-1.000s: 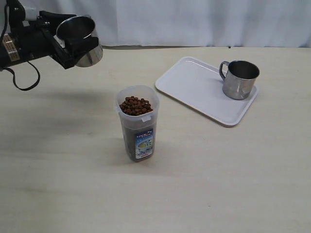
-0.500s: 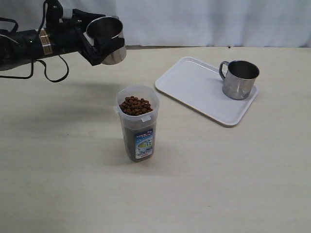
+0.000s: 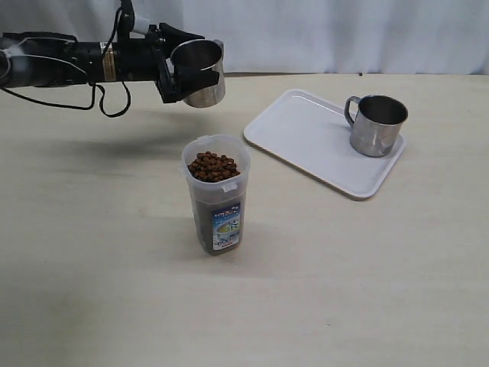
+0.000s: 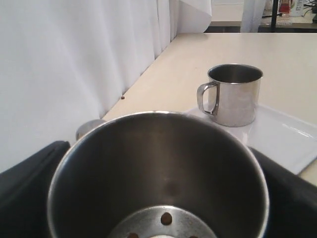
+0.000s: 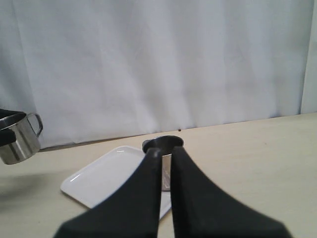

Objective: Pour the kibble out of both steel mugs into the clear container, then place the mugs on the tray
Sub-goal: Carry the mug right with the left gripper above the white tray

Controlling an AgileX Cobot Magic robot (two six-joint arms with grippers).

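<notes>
I'm pinching the poured-out steel mug [image 3: 205,80] in my left claw [image 3: 180,69], next swinging four o'clock onto the tray [image 3: 302,138].

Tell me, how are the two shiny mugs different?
The held mug hangs in the air; the tray mug stands on the white tray. Black fingers squeeze the held mug; nothing touches the tray mug. A few pellets sit in the held mug; the tray mug's bottom is hidden. Both are shiny steel with loop handles.
</notes>
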